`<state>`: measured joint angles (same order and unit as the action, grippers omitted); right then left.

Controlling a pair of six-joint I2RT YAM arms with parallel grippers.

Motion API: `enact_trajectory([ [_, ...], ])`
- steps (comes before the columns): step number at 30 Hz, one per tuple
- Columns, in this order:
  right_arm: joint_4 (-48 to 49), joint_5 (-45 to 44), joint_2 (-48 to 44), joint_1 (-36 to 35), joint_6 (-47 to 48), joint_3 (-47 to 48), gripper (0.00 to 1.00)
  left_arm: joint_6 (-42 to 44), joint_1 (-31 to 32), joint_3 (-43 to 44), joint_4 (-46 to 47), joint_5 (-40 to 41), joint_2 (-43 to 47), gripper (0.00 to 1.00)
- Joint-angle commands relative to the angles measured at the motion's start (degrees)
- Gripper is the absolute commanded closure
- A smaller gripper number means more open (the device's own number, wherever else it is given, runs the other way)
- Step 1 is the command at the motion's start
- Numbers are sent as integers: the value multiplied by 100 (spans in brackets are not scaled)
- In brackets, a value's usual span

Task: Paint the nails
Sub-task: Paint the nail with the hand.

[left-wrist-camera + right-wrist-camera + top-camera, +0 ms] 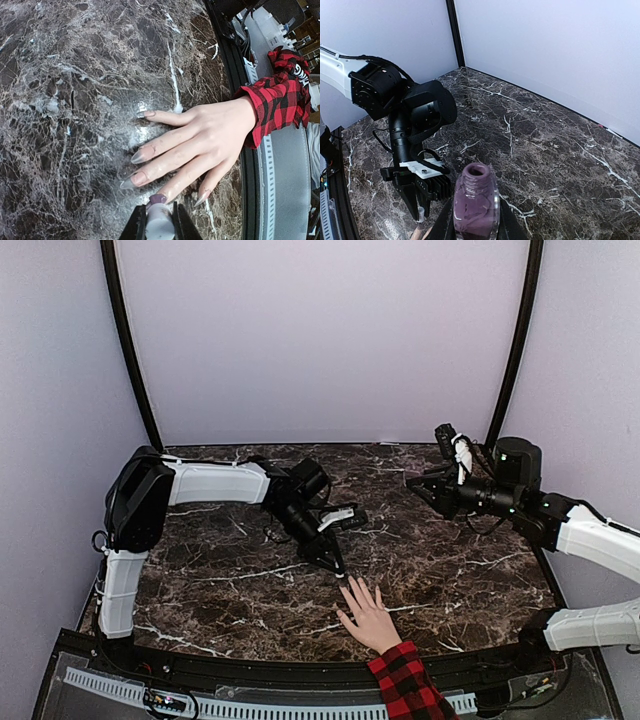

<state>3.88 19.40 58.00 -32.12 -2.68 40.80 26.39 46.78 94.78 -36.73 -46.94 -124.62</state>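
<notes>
A light-skinned hand (370,618) with a red-and-black plaid sleeve (405,685) lies flat on the marble table near the front edge. In the left wrist view its long pale nails show: ring nail (139,156), middle nail (132,180) and little-finger nail (202,198) are bare, while the index-finger nail (158,199) is purple. My left gripper (159,222) is shut on the white brush cap (160,224), its tip at the index-finger nail. It also shows in the top view (335,562). My right gripper (476,222) is shut on an open purple polish bottle (476,202), held up above the table's right side (420,483).
The dark marble table (230,570) is walled by pale lilac panels at the back and sides. A black rail (250,670) runs along the near edge. The left arm (415,115) reaches across the table's middle.
</notes>
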Motion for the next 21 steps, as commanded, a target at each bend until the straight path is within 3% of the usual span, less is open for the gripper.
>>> enact_trajectory([
  [1,293,-67,-102,39,7,-46,100,147,26,137,-202,-55,25,100],
  [21,298,-61,-108,39,0,-54,100,24,-32,146,-132,91,25,100],
])
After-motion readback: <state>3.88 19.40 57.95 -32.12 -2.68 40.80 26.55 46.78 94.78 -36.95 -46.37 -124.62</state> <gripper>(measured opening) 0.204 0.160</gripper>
